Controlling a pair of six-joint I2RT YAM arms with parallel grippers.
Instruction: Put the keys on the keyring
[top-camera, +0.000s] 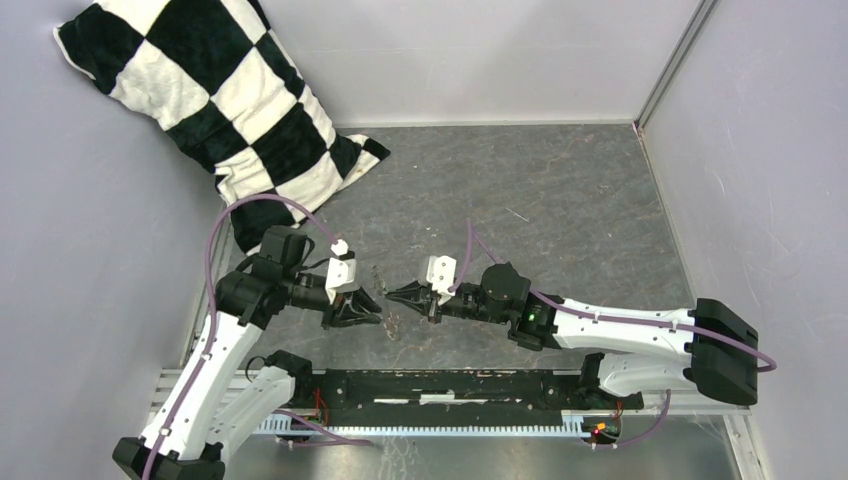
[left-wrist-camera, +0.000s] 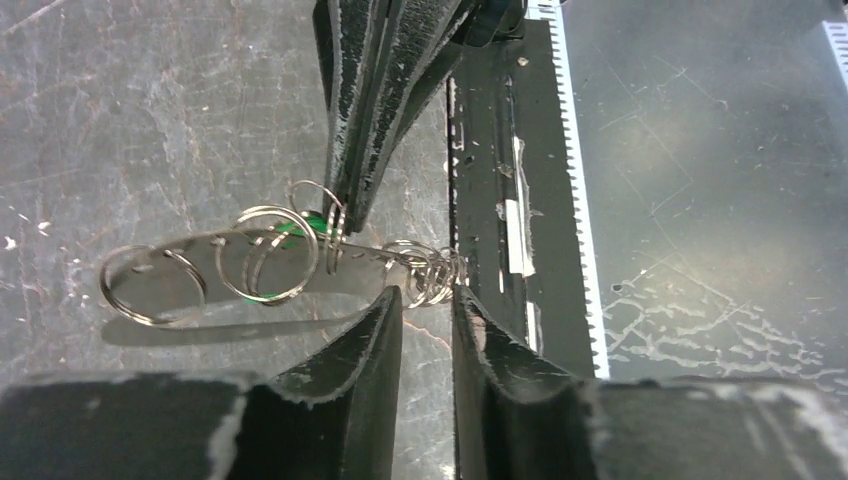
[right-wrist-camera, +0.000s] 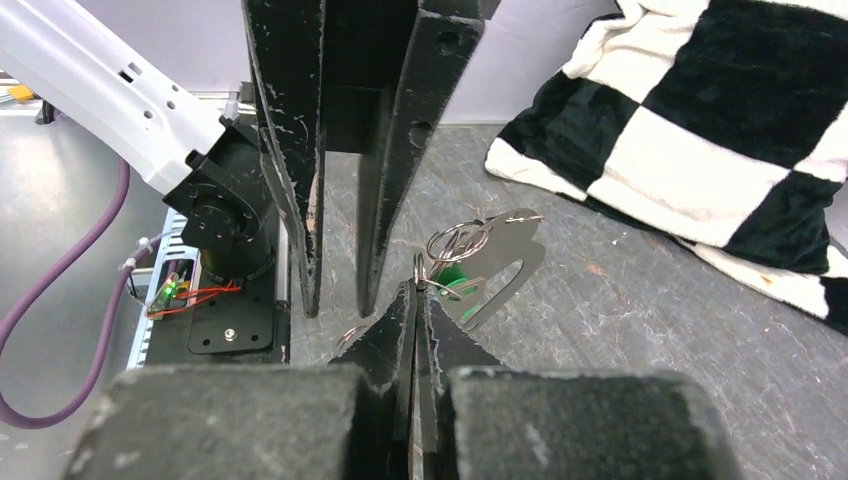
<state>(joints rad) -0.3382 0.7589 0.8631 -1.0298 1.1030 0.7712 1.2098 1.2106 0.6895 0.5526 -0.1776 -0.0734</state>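
The left gripper (left-wrist-camera: 427, 300) and right gripper (right-wrist-camera: 417, 295) meet tip to tip at the lower middle of the overhead frame, over the grey table (top-camera: 560, 200); the right fingers are pressed together on a thin wire loop of the keyring (right-wrist-camera: 500, 240), at the centre of its wrist view; the green key (right-wrist-camera: 455, 282) sits just beside those tips; the left fingers show a narrow gap with small rings at its mouth, and I cannot tell whether they pinch them; a checkered pillow (top-camera: 200, 90) lies upper left

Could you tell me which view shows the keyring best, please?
Left wrist: the keyring stretches side-on across the frame, loops distinct. Right wrist sees it foreshortened; top external shows barely a speck.
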